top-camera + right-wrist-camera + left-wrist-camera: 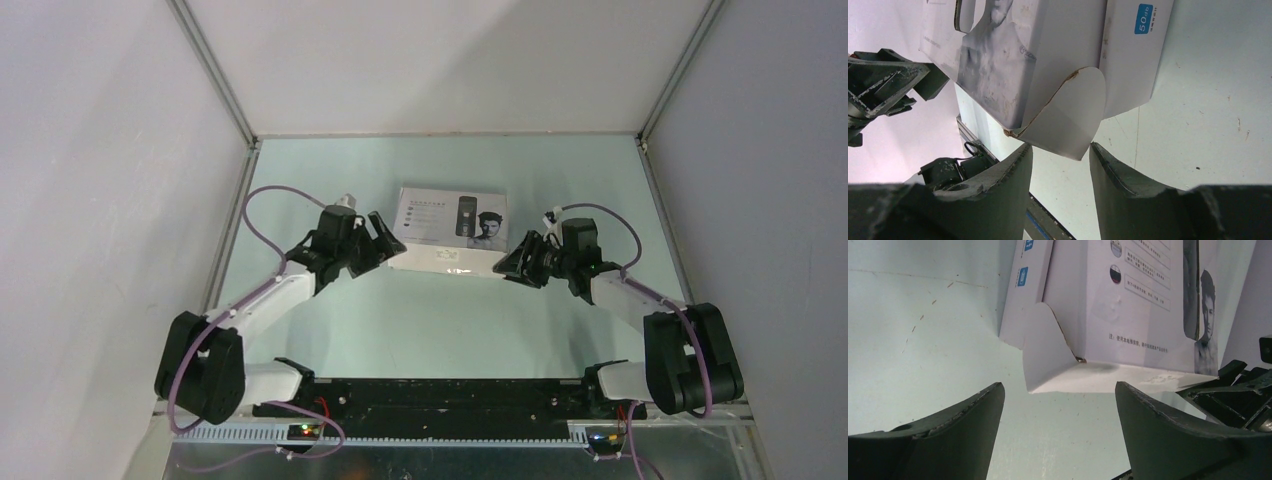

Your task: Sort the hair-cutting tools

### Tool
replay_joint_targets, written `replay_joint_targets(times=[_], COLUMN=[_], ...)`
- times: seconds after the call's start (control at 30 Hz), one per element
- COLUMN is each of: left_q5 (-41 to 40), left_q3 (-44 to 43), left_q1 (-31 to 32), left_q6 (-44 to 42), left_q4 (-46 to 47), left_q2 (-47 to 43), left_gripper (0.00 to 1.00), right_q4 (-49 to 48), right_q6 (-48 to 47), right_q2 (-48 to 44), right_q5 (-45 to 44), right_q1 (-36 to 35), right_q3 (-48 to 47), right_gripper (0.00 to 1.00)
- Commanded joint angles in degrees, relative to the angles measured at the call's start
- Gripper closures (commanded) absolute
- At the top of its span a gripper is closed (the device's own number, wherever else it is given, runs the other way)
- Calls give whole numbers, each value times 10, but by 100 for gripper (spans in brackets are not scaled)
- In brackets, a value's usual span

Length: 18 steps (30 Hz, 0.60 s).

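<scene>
Flanking white box (452, 218) on surface (430, 320) with left jaws and right jaws spread. Bracketing its right flap (1068, 120) with right jaws, no pinch.

White box (1138, 315): far end cut off by top edge in both wrist views; inside hidden behind end flap (1045, 357). Print too small to read from above. Right gripper (506, 265) tips merge with box corner overhead, possibly touching. Left gripper (1058, 387) finger bases cropped below.

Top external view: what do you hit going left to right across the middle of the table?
In order: left claw → white box → right claw.
</scene>
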<state>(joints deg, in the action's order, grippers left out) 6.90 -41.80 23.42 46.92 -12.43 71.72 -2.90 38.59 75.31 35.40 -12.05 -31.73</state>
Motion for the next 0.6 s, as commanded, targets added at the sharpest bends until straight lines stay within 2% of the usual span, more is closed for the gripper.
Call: replay_joint_targets(times=[0.0,0.2,0.3,0.43,0.57], left_q5=[29,52,64,74,78], left_q3=[-16,-21,-19,-11,-8], left_q1=[-7,-7,-6,-5,1], left_q6=[-14,-6,1,16,16], left_q4=[52,66,72,75,59], left_q2=[25,47,52,44,32], left_gripper=[12,17,23,33,51], right_q4=[-23,-26,-27,-21,-11], right_q6=[0,2,4,8,16], right_q2=[1,2,2,-2,-9], right_q5=[-1,1,2,2,1], right_q1=[-3,-3,-3,-4,-4], right_q3=[3,3,3,4,3], right_gripper=[49,49,50,51,54])
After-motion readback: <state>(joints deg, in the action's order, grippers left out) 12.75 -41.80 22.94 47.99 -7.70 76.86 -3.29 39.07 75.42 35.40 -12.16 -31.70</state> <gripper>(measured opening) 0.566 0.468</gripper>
